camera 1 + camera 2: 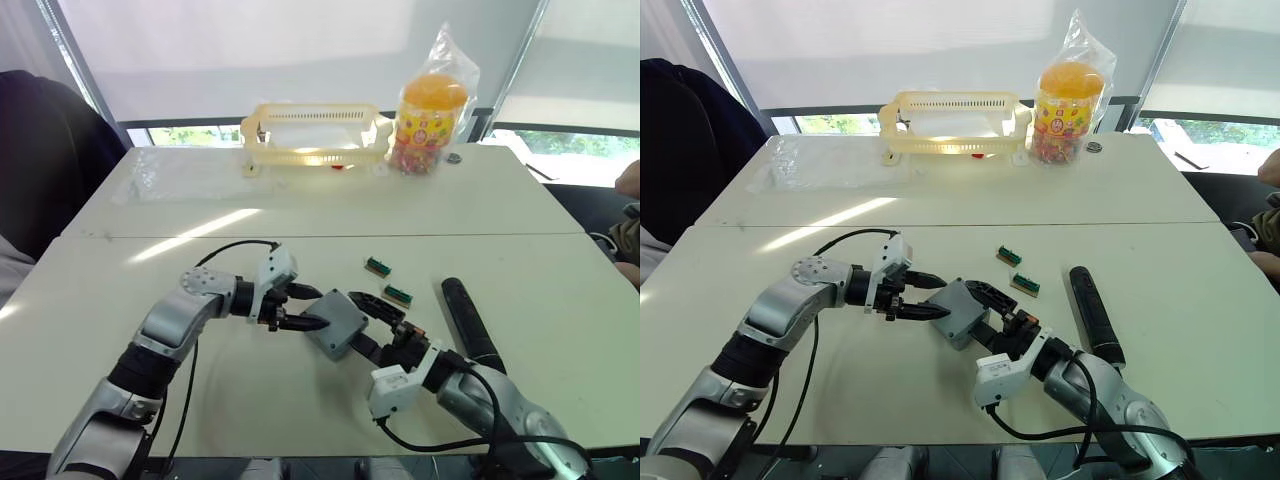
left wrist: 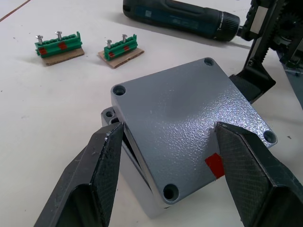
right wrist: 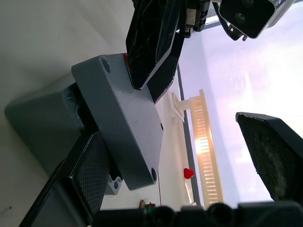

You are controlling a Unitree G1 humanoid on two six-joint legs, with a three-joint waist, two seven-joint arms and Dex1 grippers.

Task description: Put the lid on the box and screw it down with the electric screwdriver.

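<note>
The grey lid [image 2: 189,118] lies askew on top of the grey box [image 3: 38,118], between my two grippers. A small red mark shows on the lid's top. My left gripper [image 1: 312,307] is open, one finger on each side of the lid's left end, close to its edges. From the right, my right gripper [image 1: 372,328] is open too, with one finger [image 3: 85,179] by the lid's lower edge and the other held well apart. The black electric screwdriver [image 1: 470,320] lies on the table just right of my right gripper, untouched.
Two small green blocks [image 1: 377,266] [image 1: 398,295] lie just behind the box. At the back of the table [image 1: 150,280] stand a pale yellow basket [image 1: 315,135] and a bagged orange-lidded jar [image 1: 430,120]. A person's arm [image 1: 630,180] shows at the right edge.
</note>
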